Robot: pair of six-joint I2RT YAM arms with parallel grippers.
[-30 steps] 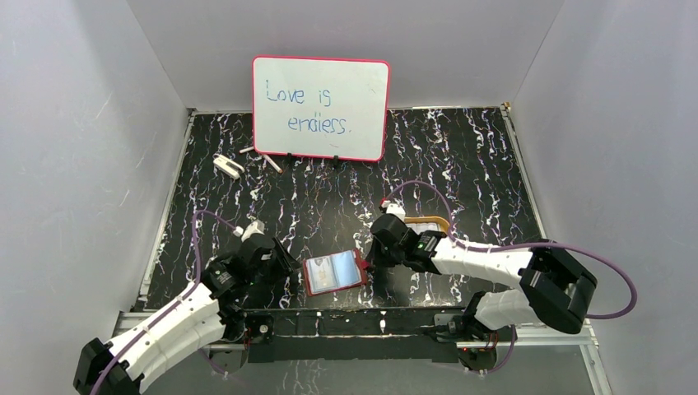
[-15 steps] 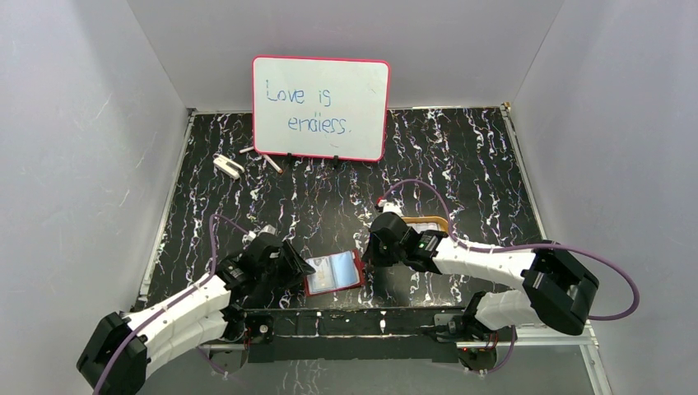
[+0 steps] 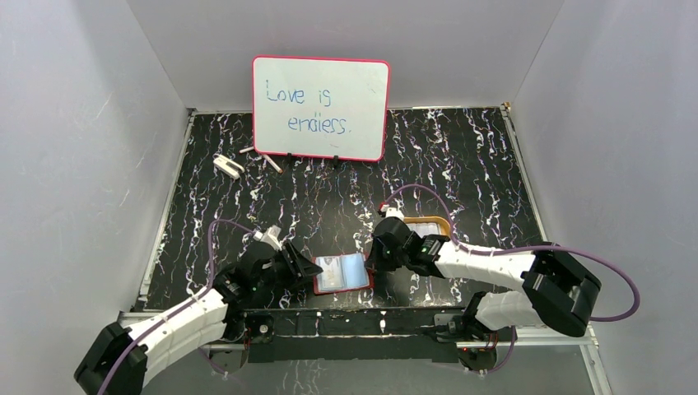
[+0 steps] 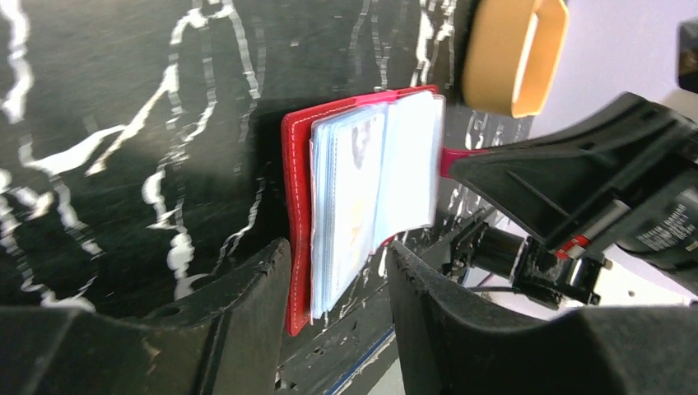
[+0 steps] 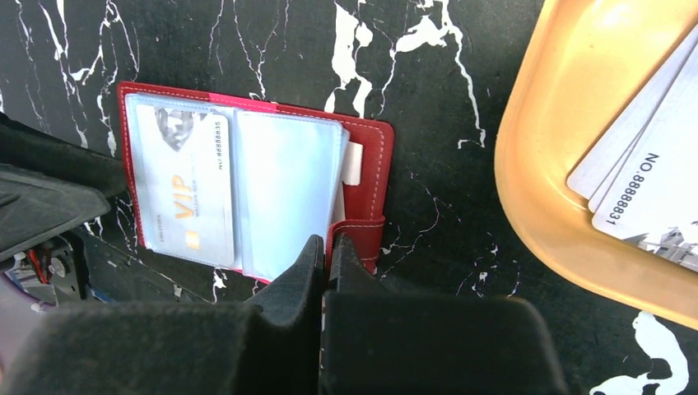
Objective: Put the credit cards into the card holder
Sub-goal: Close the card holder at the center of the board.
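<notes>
1. While the card holder (image 5: 255,193) lies open by the near edge of the desk, about midway along it, the step in hand looks like steadying it so a card can go in.
2. The right pincer (image 5: 327,243) is closed, its tips pressed together at the holder's right edge beside the snap tab (image 5: 360,234). It appears to nip that edge, though the pinch itself is hidden.
3. The left pincer (image 4: 336,251) stands open, one finger on either side of the holder's left end, not visibly clamping it.
4. One VIP card (image 5: 185,185) already sits in the left clear sleeve. The remaining credit cards (image 5: 650,177) lie stacked in the orange tray (image 5: 527,164), just beside the holder toward the right edge of the desk.
5. To do this well, I judge that one pincer should pin the cover flat while the other fetches a card. The clear sleeves fan upward and will likely flop shut if both let go.
6. Lifting a thin card off the tray floor calls for sliding it against the rim to raise an edge, and taking the top one only.
7. Feed the card in line with an empty sleeve's mouth, at a low tilt. A skewed entry may buckle the sleeve or shove the holder along the slick desk.
</notes>
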